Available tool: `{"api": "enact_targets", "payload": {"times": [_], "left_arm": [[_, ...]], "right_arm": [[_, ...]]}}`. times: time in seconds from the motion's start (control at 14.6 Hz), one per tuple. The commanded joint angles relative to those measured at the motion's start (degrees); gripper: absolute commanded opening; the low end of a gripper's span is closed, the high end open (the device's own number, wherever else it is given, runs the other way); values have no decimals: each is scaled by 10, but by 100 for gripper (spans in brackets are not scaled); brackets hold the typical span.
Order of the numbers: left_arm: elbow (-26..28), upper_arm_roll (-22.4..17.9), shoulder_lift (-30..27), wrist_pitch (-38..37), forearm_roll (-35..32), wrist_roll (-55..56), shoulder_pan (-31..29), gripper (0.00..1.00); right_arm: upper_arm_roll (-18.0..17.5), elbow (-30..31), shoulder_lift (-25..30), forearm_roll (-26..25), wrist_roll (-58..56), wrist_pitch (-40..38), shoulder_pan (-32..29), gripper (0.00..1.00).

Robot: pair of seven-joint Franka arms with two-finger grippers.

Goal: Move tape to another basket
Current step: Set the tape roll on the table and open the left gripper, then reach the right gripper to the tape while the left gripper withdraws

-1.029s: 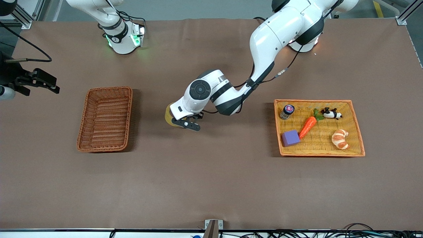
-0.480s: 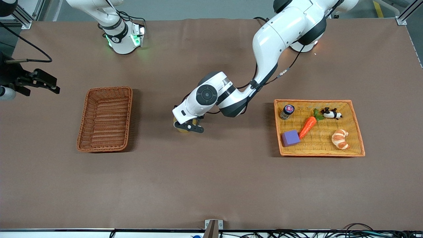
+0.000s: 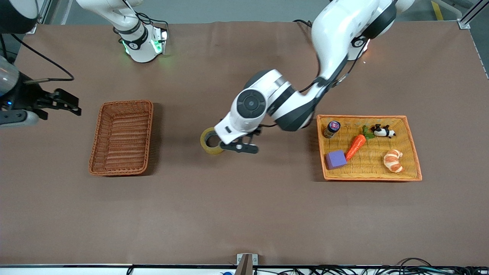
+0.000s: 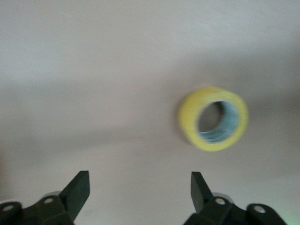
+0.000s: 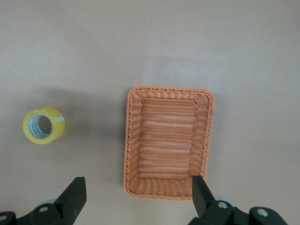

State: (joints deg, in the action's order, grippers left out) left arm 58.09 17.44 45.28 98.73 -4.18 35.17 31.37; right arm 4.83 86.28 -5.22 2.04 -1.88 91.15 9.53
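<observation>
The tape (image 3: 208, 149), a yellowish ring with a grey core, lies on the brown table between the two baskets, apart from both. It also shows in the left wrist view (image 4: 190, 124) and the right wrist view (image 5: 57, 123). My left gripper (image 3: 240, 147) is open and empty just beside the tape, toward the left arm's end; its own view (image 4: 139, 183) shows only bare table between the fingertips. The dark reddish-brown basket (image 3: 122, 137) is empty, also in the right wrist view (image 5: 168, 140). My right gripper (image 3: 72, 105) is open and empty (image 5: 138, 185), at the right arm's end beside the basket.
A shallow orange-yellow tray (image 3: 414, 152) at the left arm's end holds a small jar (image 3: 331, 129), a carrot (image 3: 355, 146), a panda toy (image 3: 383, 131), a purple block (image 3: 335, 159) and a croissant (image 3: 393, 160).
The left gripper carried the tape down, let it go on the table and drew away toward the left arm's end. The right gripper shifted a little toward the basket.
</observation>
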Motion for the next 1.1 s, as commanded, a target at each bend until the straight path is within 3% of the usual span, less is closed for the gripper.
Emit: {"api": "enact_targets", "payload": {"times": [0.0,0.27,0.62,0.82,1.03], "left_arm": [[93,-28,-98,-13,-20,-49,-36,100],[234,-30,-256,3,-15,-85,-125,100],[342,-151,-404,27,42,-177,-137,100],[401,-198,-475,38,51,-204,-140,100],[432,-229,-514,52,53,-253,-141,100]], "right_arm": [[1,44,-15,3,67,66,57,100],[1,118,-72,-5,169,214,156,100],[4,224,-119,-10,245,375,248,100],[3,265,-142,-62,294,429,265,100],[2,284,-171,-63,311,484,284,100]]}}
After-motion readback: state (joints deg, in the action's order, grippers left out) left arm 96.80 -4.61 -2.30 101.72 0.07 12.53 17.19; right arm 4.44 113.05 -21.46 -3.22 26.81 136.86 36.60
